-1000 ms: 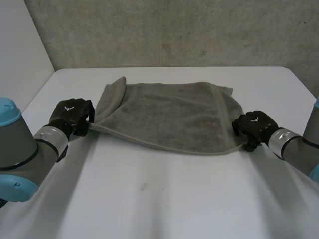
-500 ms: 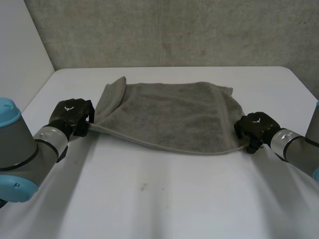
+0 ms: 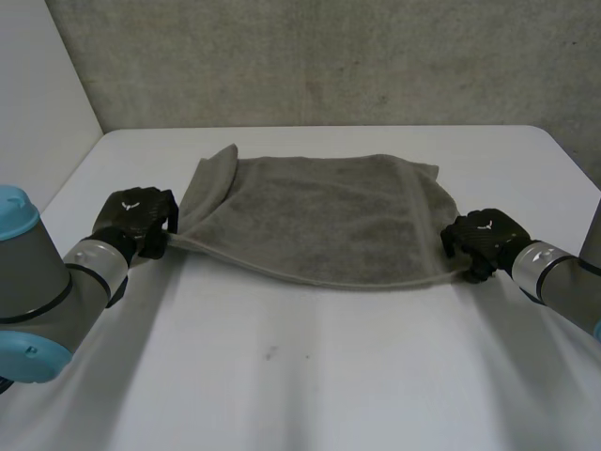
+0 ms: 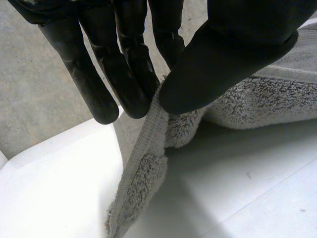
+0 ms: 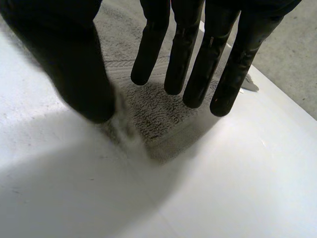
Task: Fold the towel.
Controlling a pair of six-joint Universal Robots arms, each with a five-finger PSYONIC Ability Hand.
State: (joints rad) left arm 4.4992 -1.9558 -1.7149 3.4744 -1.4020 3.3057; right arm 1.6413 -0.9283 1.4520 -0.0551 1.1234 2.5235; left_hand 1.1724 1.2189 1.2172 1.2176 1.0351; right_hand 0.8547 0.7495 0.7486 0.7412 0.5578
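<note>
Head view: a grey terry towel (image 3: pixel 319 211) lay spread across the middle of the white table (image 3: pixel 310 376). It was roughly rectangular, with a coarse looped nap and a flat woven band (image 3: pixel 415 202) crossing it near its 3 o'clock end. The towel's near long edge ran in a shallow bow between the two hands and was lifted off the table at its 9 o'clock end. The 10 o'clock corner stood up in a soft folded flap. A rough concrete wall (image 3: pixel 329 56) closed the scene at 12 o'clock.

The left hand (image 3: pixel 139 218), black and glossy on a grey arm with a light-blue cap, sat at the towel's 9 o'clock edge. In the left wrist view its straight fingers (image 4: pixel 114 74) and broad thumb (image 4: pixel 233 54) were pressed together on the towel's hemmed edge (image 4: pixel 154 130). They pinched the cloth so that a fluffy strip hung from the fingertips down to the table, while the rest of the towel (image 4: pixel 267 99) lay bunched beside the thumb.

The right hand (image 3: pixel 484 237) sat at the towel's 4 o'clock corner. In the right wrist view its fingers (image 5: pixel 190 59) were straight and spread, well apart from the thumb (image 5: pixel 74 74), and nothing was clamped between them. The towel's corner (image 5: pixel 148 106) lay flat on the table under the fingertips, its ribbed band and looped pile plain to see. Its edge by the thumb tip was blurred.
</note>
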